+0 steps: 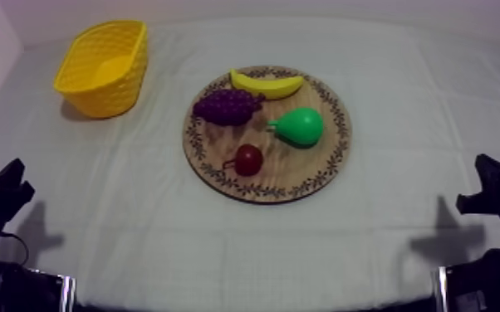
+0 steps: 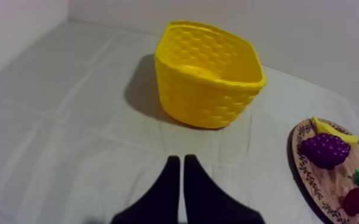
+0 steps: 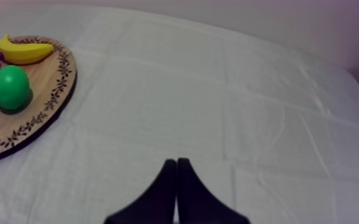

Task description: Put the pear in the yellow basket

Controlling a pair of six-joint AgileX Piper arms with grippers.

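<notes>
Pear (image 1: 299, 126), green and smooth, lies on its side on the round wooden board (image 1: 212, 148), its stem end toward the bunch of grapes (image 1: 228, 106), with the yellow basket (image 1: 104, 66) well apart at the far left of the counter (image 1: 386, 232). The left arm's fingers (image 2: 169, 179) are pressed together in a narrow wedge, holding nothing, over the counter before the basket; the right arm's fingers (image 3: 167, 179) are likewise closed and empty beside the board.
</notes>
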